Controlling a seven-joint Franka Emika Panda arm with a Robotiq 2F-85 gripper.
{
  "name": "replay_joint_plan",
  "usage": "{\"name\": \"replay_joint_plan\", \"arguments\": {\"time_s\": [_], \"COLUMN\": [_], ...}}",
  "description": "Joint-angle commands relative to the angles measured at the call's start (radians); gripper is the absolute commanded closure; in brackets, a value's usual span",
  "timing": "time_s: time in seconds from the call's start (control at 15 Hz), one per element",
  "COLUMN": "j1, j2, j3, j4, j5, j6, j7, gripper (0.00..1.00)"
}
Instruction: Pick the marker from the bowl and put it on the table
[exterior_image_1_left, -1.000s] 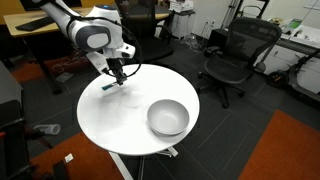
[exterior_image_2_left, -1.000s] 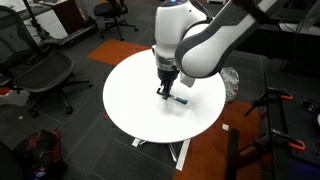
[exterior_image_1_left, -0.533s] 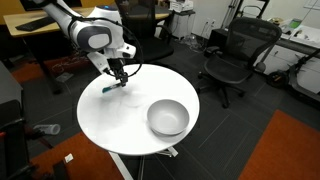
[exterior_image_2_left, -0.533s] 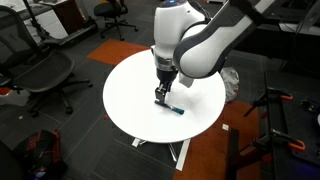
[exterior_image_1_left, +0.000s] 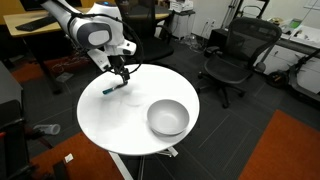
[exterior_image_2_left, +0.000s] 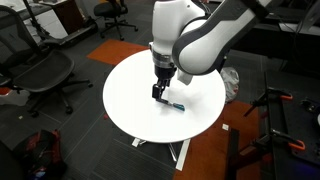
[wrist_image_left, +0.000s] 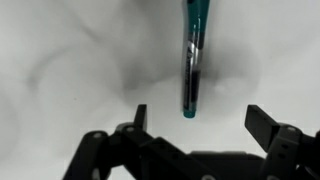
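Observation:
The teal marker (exterior_image_1_left: 112, 88) lies flat on the round white table (exterior_image_1_left: 125, 125), near its edge and far from the bowl (exterior_image_1_left: 168, 117). My gripper (exterior_image_1_left: 121, 75) hovers just above the marker, jaws wide open and empty. In the wrist view the marker (wrist_image_left: 193, 55) lies lengthwise on the white tabletop (wrist_image_left: 70, 60), its end just ahead of the gap of my gripper (wrist_image_left: 198, 115), touching neither finger. In an exterior view the marker (exterior_image_2_left: 175, 104) lies beside my gripper (exterior_image_2_left: 158, 92) on the table (exterior_image_2_left: 130, 100); the arm hides the bowl there.
Black office chairs (exterior_image_1_left: 232, 55) (exterior_image_2_left: 40, 75) stand around the table. Wooden desks (exterior_image_1_left: 30, 25) line the back. An orange carpet patch (exterior_image_1_left: 290, 145) covers the floor to one side.
The jaws have opened from shut and let go of the marker, which now lies on the table. My gripper has lifted slightly off it.

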Motion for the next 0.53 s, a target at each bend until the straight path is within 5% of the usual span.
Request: {"name": "replay_joint_plan", "arguments": {"time_s": [0.0, 0.47], "j1": [-0.028, -0.019], "j2": [-0.081, -0.087], "j3": [0.021, -0.002], "j4": [-0.043, -0.023], "j5": [0.023, 0.001], "j6": [-0.029, -0.025], "j7": [-0.034, -0.026], "gripper": [0.00, 0.00]}}
